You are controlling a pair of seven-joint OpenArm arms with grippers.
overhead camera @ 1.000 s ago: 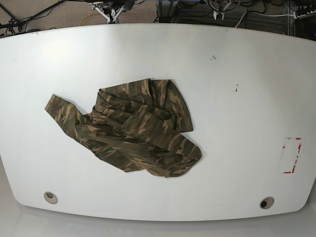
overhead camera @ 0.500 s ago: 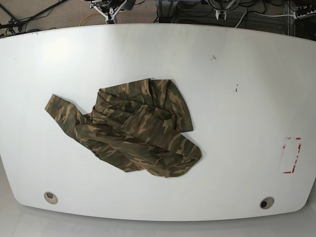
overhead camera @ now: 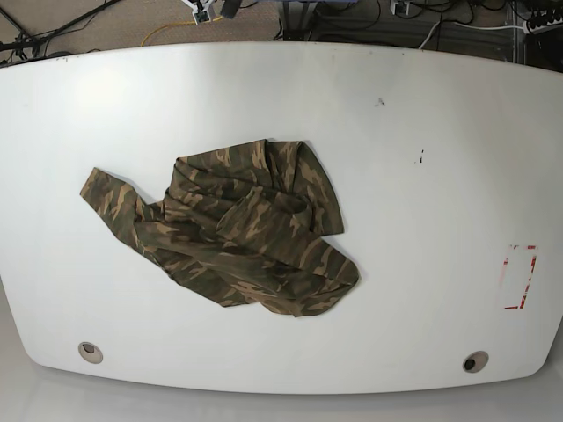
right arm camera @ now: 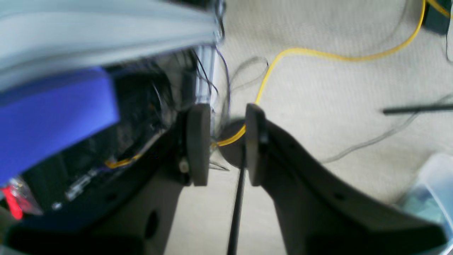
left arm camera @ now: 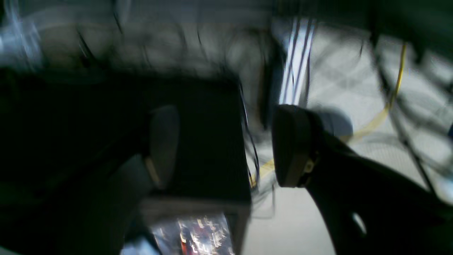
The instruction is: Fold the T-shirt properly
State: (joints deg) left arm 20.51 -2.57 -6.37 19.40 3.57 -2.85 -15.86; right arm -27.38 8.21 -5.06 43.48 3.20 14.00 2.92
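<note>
Your camouflage T-shirt [overhead camera: 230, 230], a soft fabric shirt in olive green, dark brown and tan patches, lies crumpled in a heap on the white oval worktop [overhead camera: 422, 202], left of centre in the base view. One sleeve-like flap stretches out toward that view's left edge, and the bulk of the cloth is bunched and overlapped toward the middle. It touches nothing but the worktop.

Neither of your arms shows over the worktop in the base view. A small red-and-white rectangular marking [overhead camera: 519, 277] sits near the worktop's right edge, well apart from the shirt, and two round holes [overhead camera: 90, 352] sit near the front edge.

Your left gripper [left arm camera: 226, 145] is partly open, its two dark padded fingers [left arm camera: 290, 145] apart with nothing between them; the left wrist view is heavily blurred, showing only dark equipment and cables behind.

Your right gripper [right arm camera: 223, 143] has its jaws partly parted, a narrow gap between the pads, and it grasps nothing. Through that gap you see beige carpeted floor [right arm camera: 336, 85] with a yellow cable [right arm camera: 318, 55] running across it, and a blue panel [right arm camera: 53, 113] at the left.
</note>
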